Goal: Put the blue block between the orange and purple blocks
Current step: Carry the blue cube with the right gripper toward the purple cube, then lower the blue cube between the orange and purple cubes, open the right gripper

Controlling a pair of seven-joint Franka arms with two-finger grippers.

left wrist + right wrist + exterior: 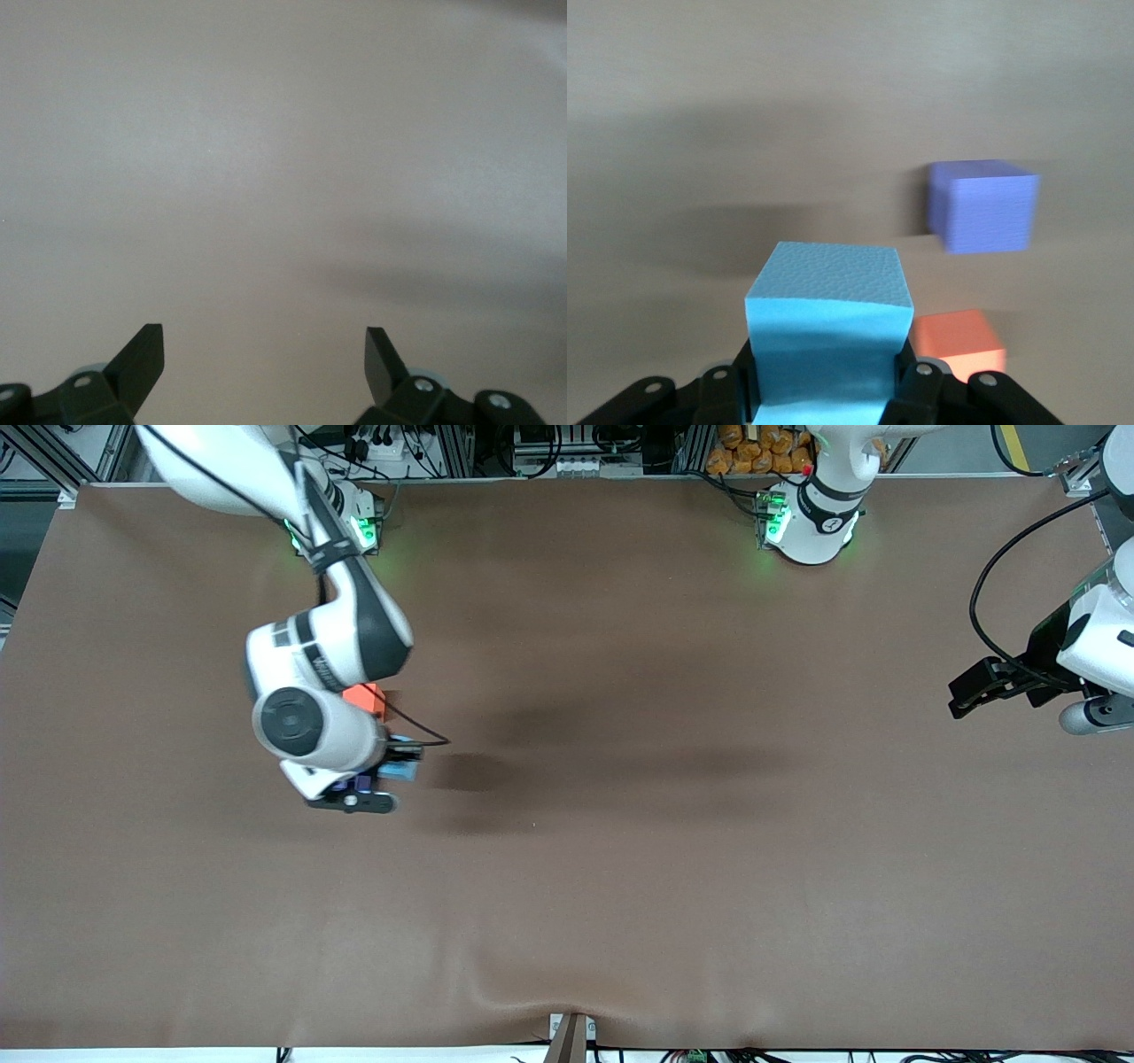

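My right gripper (400,766) is shut on the sky-blue block (828,328) and holds it well above the table, beside the other two cubes. The orange cube (368,700) sits on the table, partly hidden by the right arm's wrist. It also shows in the right wrist view (959,341). The purple cube (982,205) lies nearer to the front camera than the orange one, with a gap between them. In the front view only a sliver of the purple cube (359,784) shows under the hand. My left gripper (961,695) waits open and empty at the left arm's end of the table (264,354).
The brown table cloth (620,824) is bare around the cubes. The robot bases and cables stand along the table's edge farthest from the front camera.
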